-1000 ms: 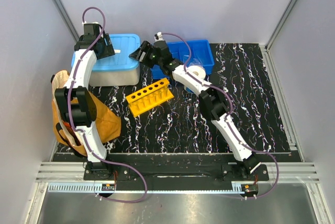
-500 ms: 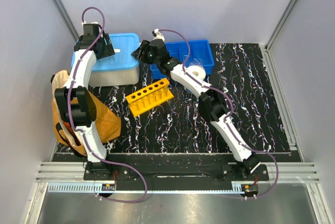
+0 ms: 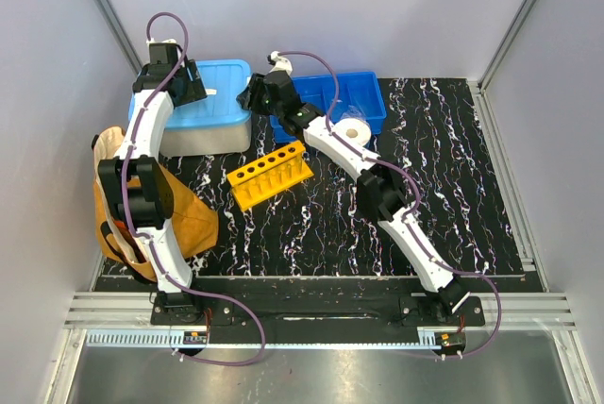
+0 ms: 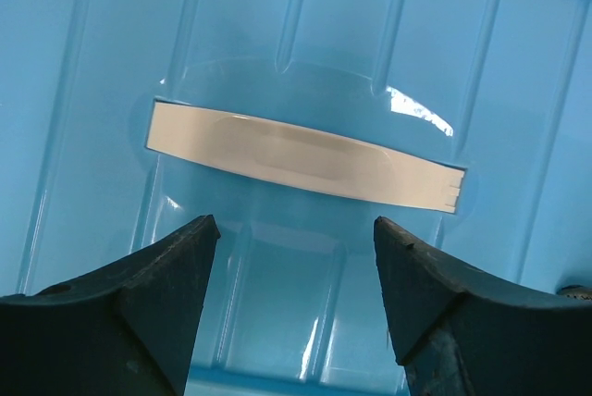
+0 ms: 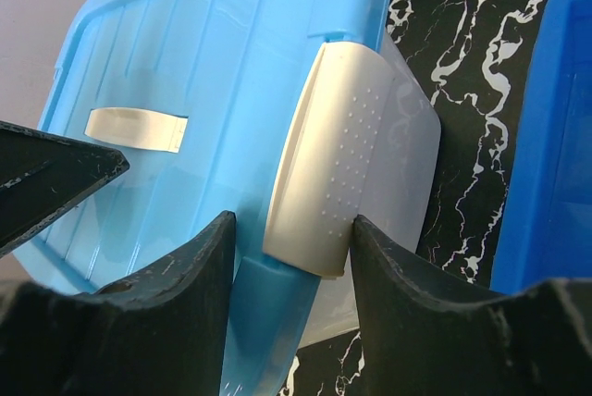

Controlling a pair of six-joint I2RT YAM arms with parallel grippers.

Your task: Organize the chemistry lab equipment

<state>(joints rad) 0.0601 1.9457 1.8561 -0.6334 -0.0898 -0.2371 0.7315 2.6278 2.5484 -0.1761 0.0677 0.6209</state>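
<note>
Top external view, from the left: a tan bag (image 3: 184, 220) sits at the table's (image 3: 453, 187) edge. Beyond it the left gripper (image 4: 296, 229) hangs, jaws apart, over the white handle (image 4: 305, 157) of a light-blue bin lid (image 3: 222, 102). Near that bin the yellow test-tube rack (image 3: 269, 175) stands holes-up, its long axis slanting near-left to far-right. The right gripper (image 5: 291, 229), fingers apart, straddles the bin's white end latch (image 5: 338, 165). A blue tray (image 3: 368, 92) stands behind a paper roll (image 3: 355, 130).

Yellow 6-hole rack (image 3: 269, 175) upright, set diag.
</note>
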